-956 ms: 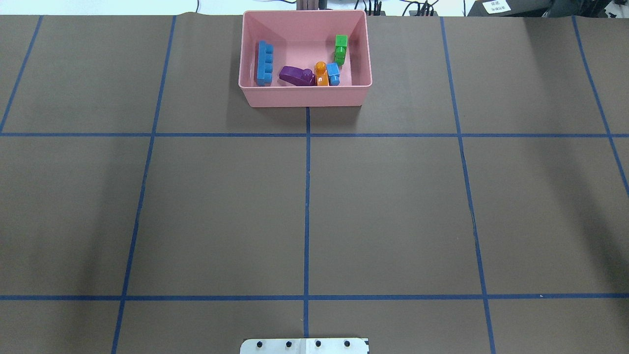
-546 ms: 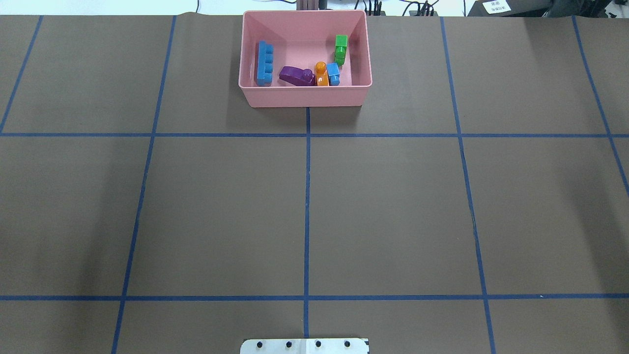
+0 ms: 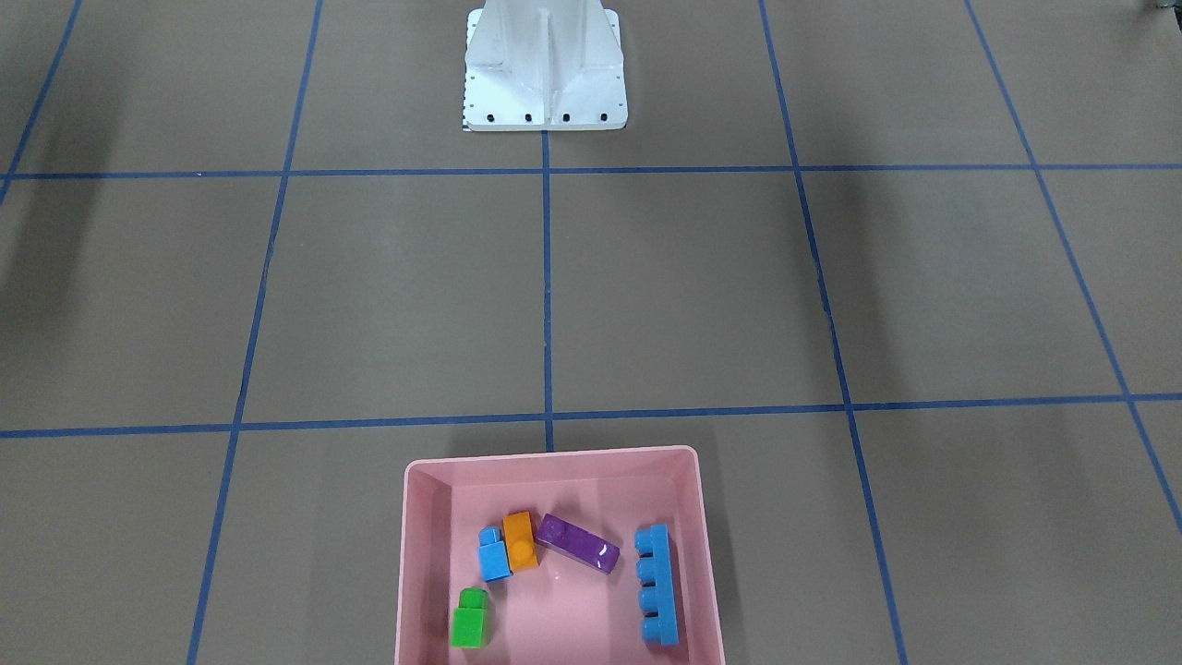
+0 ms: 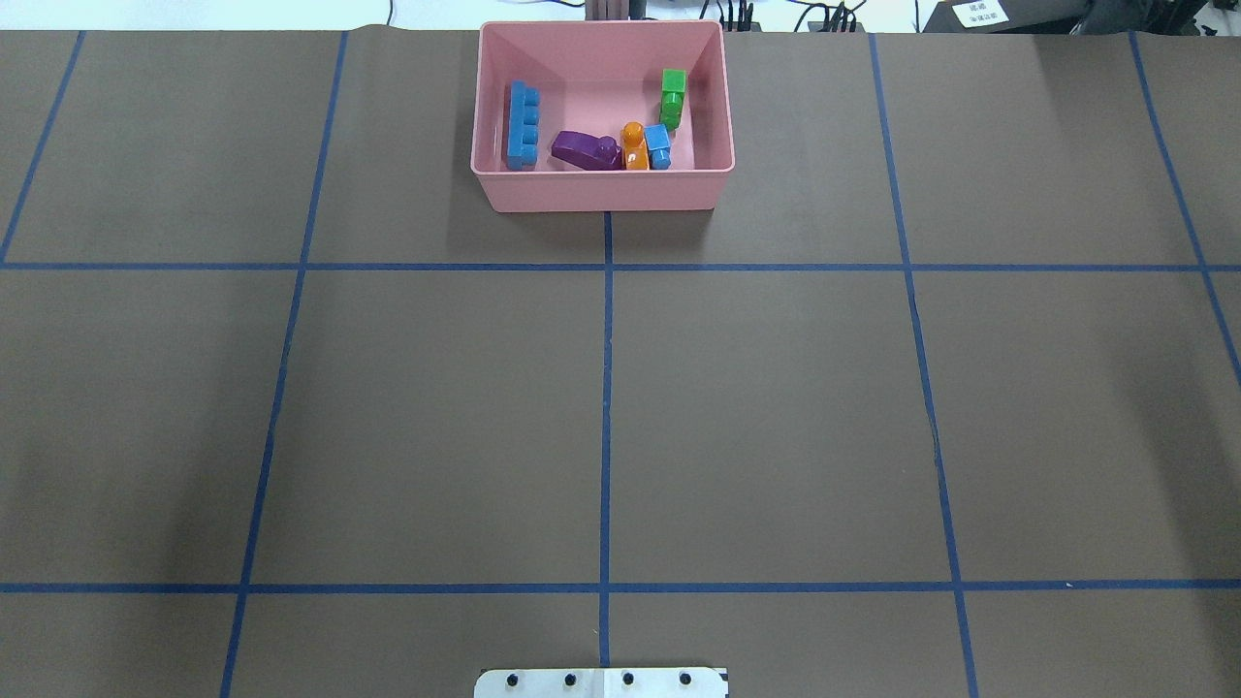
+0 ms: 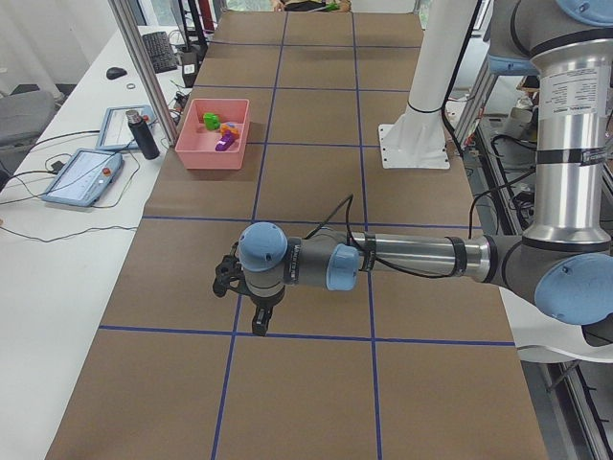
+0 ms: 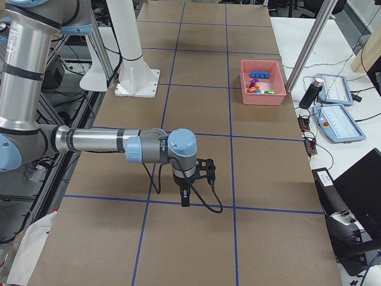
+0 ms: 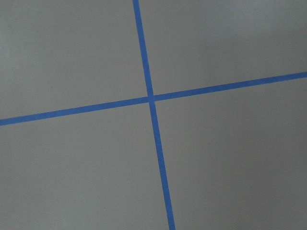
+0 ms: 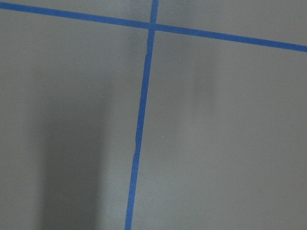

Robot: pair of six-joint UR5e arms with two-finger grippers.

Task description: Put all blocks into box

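Note:
The pink box [image 4: 601, 189] stands at the far middle of the table, but at the near middle in the front view [image 3: 554, 454]. All the blocks lie inside it: the long blue block [image 4: 522, 126], the purple block [image 4: 585, 148], the orange block [image 4: 634, 147], the small blue block [image 4: 658, 145] and the green block [image 4: 673, 95]. My left gripper [image 5: 257, 321] shows only in the exterior left view, high over bare table, far from the box. My right gripper [image 6: 186, 196] shows only in the exterior right view, likewise far from the box. I cannot tell whether either is open or shut.
The white robot base [image 3: 545, 74] stands at the near middle edge. Blue tape lines [image 4: 606, 407] grid the brown table. A dark bottle [image 5: 144, 134] and tablets [image 5: 81, 177] sit on the side desk beyond the box.

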